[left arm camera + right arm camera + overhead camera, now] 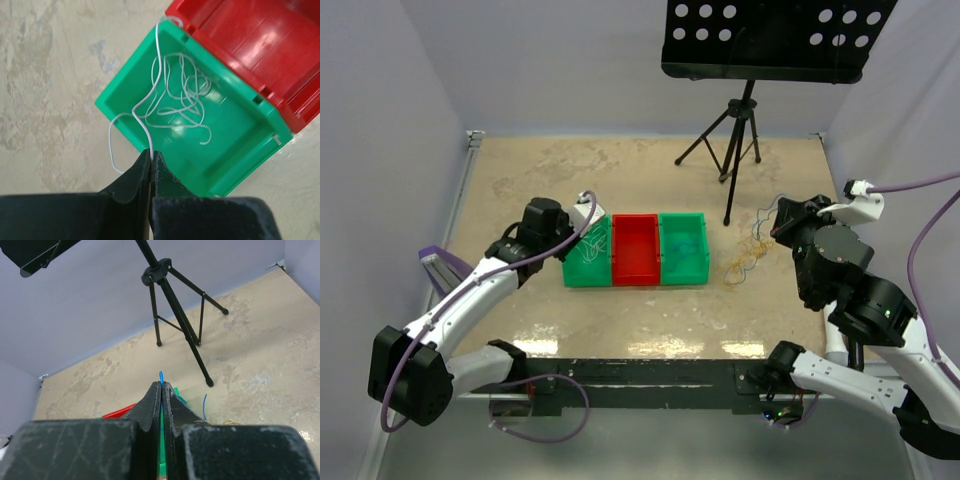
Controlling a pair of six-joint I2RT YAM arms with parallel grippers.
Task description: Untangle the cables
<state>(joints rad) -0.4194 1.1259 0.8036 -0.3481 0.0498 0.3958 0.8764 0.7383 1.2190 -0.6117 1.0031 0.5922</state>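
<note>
While the left hand [151, 156] pinches the white cable [156, 60] in the green bin [240, 150] left of the red bin [260, 45], we judge sorting underway; the right hand [161, 387] clamps the blue cable [161, 375], which next needs drawing free.

Three bins sit in a touching row mid-surface [650, 330]: left green bin [586, 283], red bin [636, 252], right green bin [684, 280]. A black music stand [770, 40] on a tripod [735, 130] stands near the far edge, right of centre.

White cable [156, 60], blue cable [161, 377], green bin [235, 150].
</note>
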